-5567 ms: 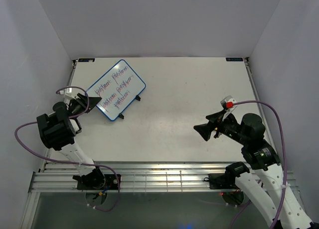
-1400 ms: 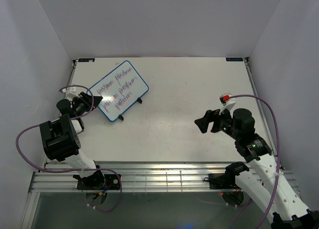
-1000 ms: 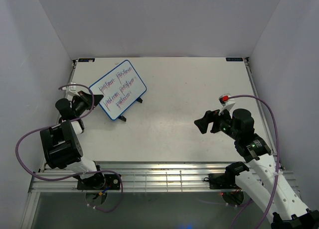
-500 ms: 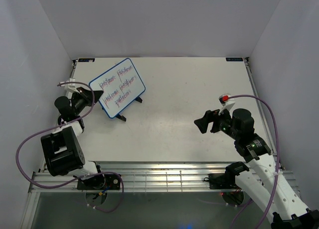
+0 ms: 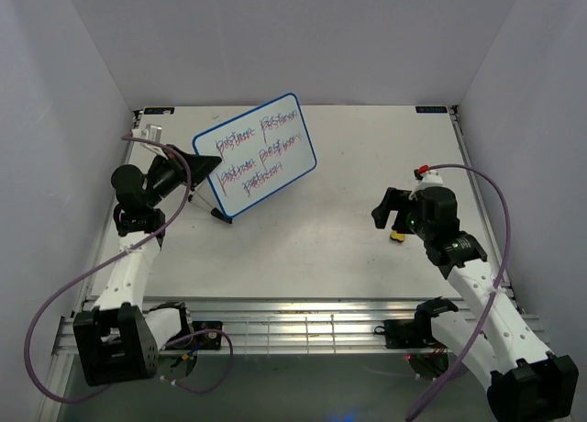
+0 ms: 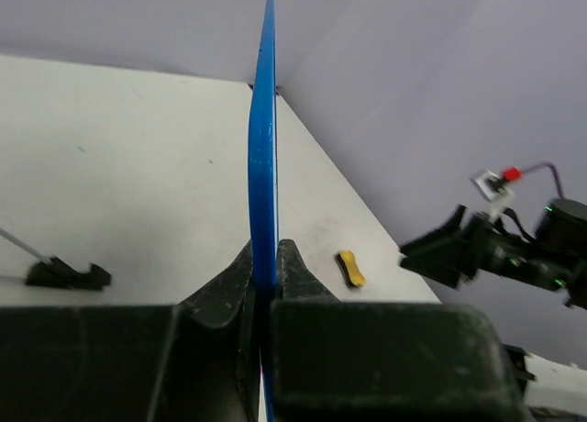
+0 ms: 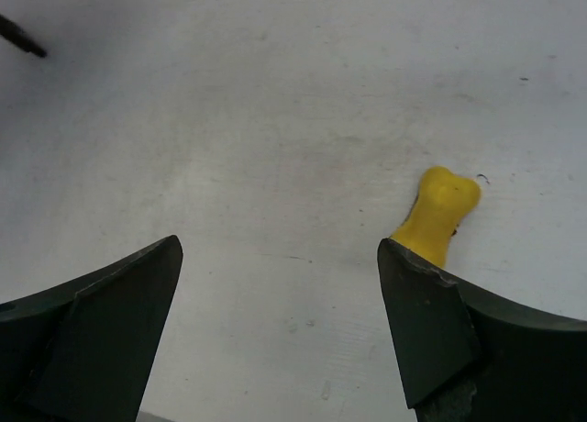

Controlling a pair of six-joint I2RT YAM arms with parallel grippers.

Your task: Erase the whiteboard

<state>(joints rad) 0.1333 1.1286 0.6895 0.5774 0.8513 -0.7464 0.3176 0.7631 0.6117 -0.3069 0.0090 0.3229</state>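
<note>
The whiteboard (image 5: 257,156), blue-framed with red and blue scribbles, is lifted off the table and tilted up. My left gripper (image 5: 204,172) is shut on its left edge. In the left wrist view only the thin blue frame edge (image 6: 263,138) shows, pinched between the shut jaws of the left gripper (image 6: 265,257). My right gripper (image 5: 393,218) hangs open at the table's right, just above a small yellow eraser (image 5: 397,237). In the right wrist view the eraser (image 7: 440,211) lies by the right fingertip (image 7: 426,312) of the open right gripper (image 7: 280,257), partly hidden behind it.
A black foot (image 5: 221,216) on a thin rod sits below the board's lower corner and shows again on the table (image 6: 67,275). The left wrist view also catches the eraser (image 6: 349,268) and the right arm (image 6: 514,252). Grey walls close in the table (image 5: 348,165).
The left gripper has raised the whiteboard and swung it right, toward the table's middle. The right gripper has moved right and nearer the yellow eraser, staying open.
</note>
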